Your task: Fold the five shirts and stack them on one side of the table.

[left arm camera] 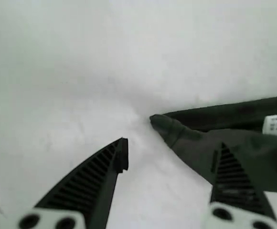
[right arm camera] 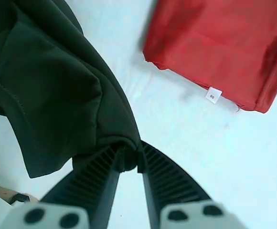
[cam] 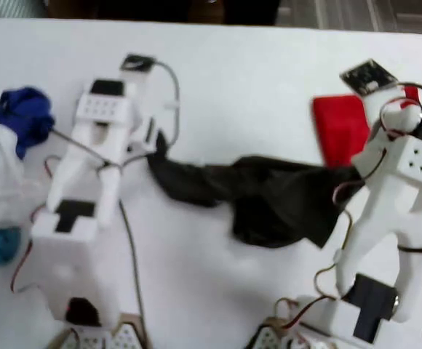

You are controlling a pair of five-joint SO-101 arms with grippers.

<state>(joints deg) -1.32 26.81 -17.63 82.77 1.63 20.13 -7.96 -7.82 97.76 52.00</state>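
Beside red shirt, black shirt lies rumpled.

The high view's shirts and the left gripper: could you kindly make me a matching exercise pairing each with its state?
1 black shirt
2 red shirt
3 blue shirt
4 left gripper

A open
B folded flat
C crumpled in a heap
D pinched in the right gripper

Pairs: 1-D, 2-B, 3-C, 4-A.
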